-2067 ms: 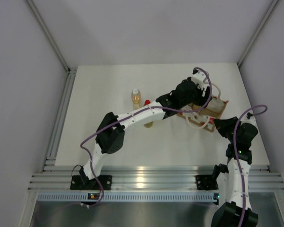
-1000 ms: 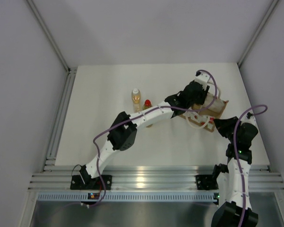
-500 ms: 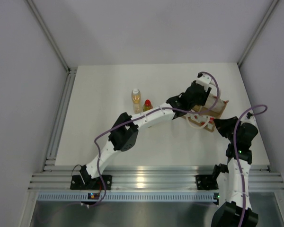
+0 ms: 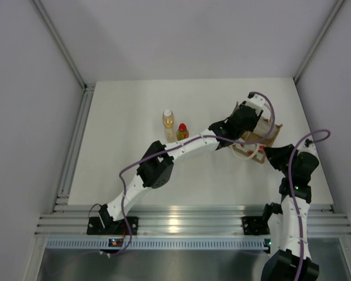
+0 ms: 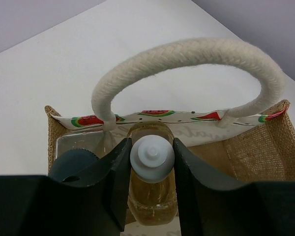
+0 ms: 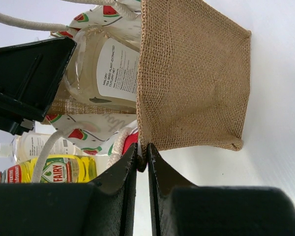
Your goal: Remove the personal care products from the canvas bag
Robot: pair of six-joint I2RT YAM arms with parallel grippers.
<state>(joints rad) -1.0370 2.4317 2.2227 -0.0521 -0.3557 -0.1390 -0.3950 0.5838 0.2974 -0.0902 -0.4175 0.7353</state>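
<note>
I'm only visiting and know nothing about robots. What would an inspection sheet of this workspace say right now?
Surface: white table.
Job's things: canvas bag near the right arm, with a white-capped bottle and what looks like a clear bottle inside; amber bottle and red-capped Fairy bottle out on the table.
Clutter: nothing seen.
Grippers: left gripper shut on the white-capped bottle's cap inside the bag; right gripper shut on the bag's woven edge.
Cables: purple cable along the left arm, another looping above the right arm.
Surroundings: grey walls; metal rails at the near edge.
</note>
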